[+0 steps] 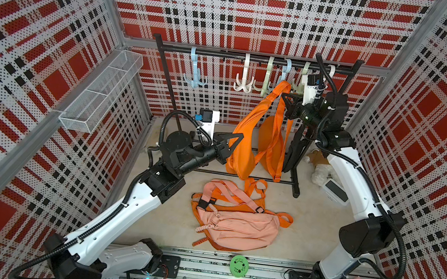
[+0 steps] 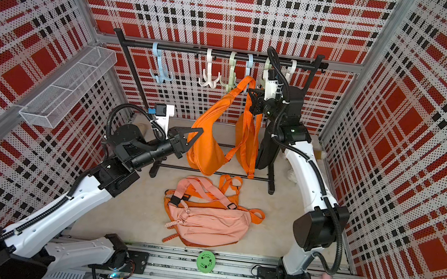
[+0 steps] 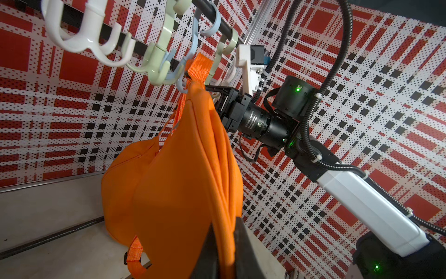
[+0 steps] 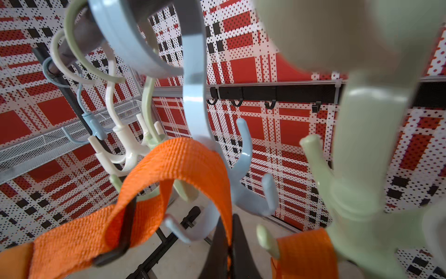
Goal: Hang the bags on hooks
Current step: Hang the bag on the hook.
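An orange bag [image 1: 245,140] is held up by both my grippers, its strap [image 4: 181,157] beside a pale blue hook [image 4: 195,103] on the black rail [image 1: 256,59] but not yet on it. My right gripper [image 4: 228,241] is shut on that strap just below the hook, seen in both top views [image 1: 283,96] [image 2: 249,92]. My left gripper [image 3: 224,253] is shut on a fold of the bag's body at its side [image 1: 240,138]. In the left wrist view the strap [image 3: 199,67] is beside the blue hook [image 3: 183,83], with the right gripper right behind the bag.
A second orange bag [image 1: 267,143] hangs on a green hook [image 4: 357,169], with a black bag [image 1: 294,149] beside it. A peach bag [image 1: 234,223] lies on the floor. Other hooks [image 1: 244,75] hang from the rail. Also here: a wire basket [image 1: 103,86], a plush toy [image 1: 322,170] and a green disc [image 1: 239,265].
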Tool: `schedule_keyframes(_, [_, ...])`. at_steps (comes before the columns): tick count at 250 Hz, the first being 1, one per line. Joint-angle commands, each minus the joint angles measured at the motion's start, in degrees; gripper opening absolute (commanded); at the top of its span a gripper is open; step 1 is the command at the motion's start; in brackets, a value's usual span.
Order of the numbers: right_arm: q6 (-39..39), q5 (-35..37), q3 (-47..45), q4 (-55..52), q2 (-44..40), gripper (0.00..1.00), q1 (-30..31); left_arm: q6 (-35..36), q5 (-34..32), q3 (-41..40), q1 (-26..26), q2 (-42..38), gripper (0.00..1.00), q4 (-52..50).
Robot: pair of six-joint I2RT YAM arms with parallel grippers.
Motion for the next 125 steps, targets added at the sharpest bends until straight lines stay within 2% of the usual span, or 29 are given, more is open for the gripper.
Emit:
schedule_keyframes(1, [-2.9, 1.5, 2.0, -1.1, 0.4, 0.0, 0.2, 0.7, 0.2, 1.7, -1.2, 0.6, 0.0, -0.2])
schedule_keyframes(125, [-7.5, 3.7, -1.3, -5.3, -2.0, 0.0, 0.2, -0.7, 0.2, 0.8, -1.9, 3.1, 0.0, -0.1])
